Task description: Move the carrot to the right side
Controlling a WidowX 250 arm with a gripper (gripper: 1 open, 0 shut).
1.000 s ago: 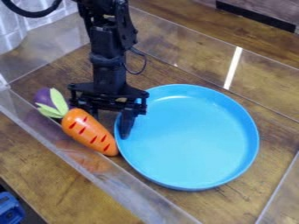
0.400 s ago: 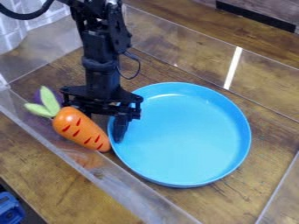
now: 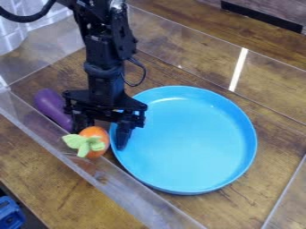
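Observation:
The carrot point(image 3: 96, 137) is orange with a green leafy top facing the front left. It lies on the wooden table just left of the blue plate point(image 3: 203, 143). My gripper point(image 3: 100, 128) hangs straight down over it, jaws spread. One fingertip stands on each side of the carrot, and the right finger point(image 3: 124, 134) is at the plate's left rim. I cannot tell whether the fingers touch the carrot. A purple toy eggplant point(image 3: 49, 106) lies behind and to the left of it.
Clear plastic walls point(image 3: 48, 170) fence the table in at the front and left. The blue plate fills most of the middle and right of the enclosure. A strip of bare wood point(image 3: 281, 98) runs along the far right.
The carrot has turned, and its leafy top now faces the front. It sits further right, between my fingers. The eggplant, which the carrot hid before, now shows mostly. My gripper has dropped slightly.

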